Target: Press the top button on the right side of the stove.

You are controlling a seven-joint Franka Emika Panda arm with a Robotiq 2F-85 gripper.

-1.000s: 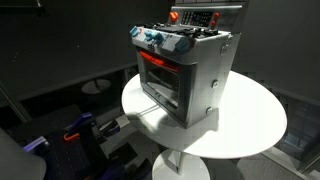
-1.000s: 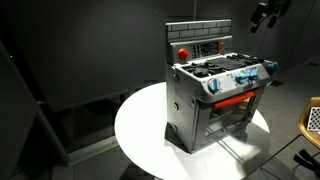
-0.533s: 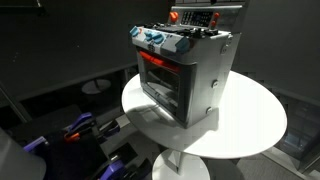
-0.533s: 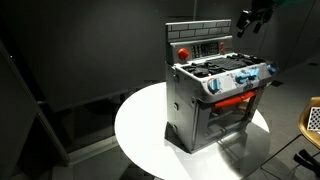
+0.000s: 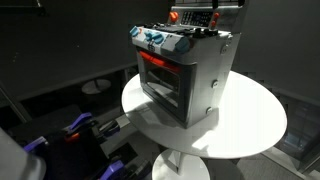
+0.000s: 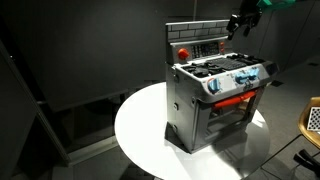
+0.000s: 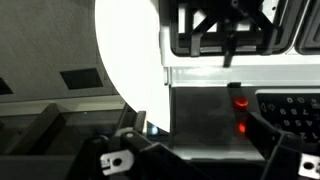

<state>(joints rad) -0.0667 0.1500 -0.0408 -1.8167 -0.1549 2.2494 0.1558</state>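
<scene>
The silver-grey toy stove (image 5: 185, 75) stands on a round white table (image 5: 250, 130), with blue knobs above its red door handle; it shows in both exterior views (image 6: 215, 95). Its dark rear control panel (image 6: 200, 48) stands upright at the back. My gripper (image 6: 240, 22) hovers by the panel's upper corner, apart from it, and is just visible at the frame top (image 5: 215, 10). The wrist view looks down on the panel (image 7: 200, 110), where two red lit buttons (image 7: 241, 102) glow between my spread fingers (image 7: 200, 150). The gripper is open and empty.
The table (image 6: 140, 130) has bare white surface around the stove. The room is dark. Blue and red clutter (image 5: 80, 128) lies on the floor beside the table, and a pale patterned object (image 6: 312, 120) sits at the frame edge.
My gripper has moved in toward the stove's rear control panel and slightly lower. The stove has not moved.
</scene>
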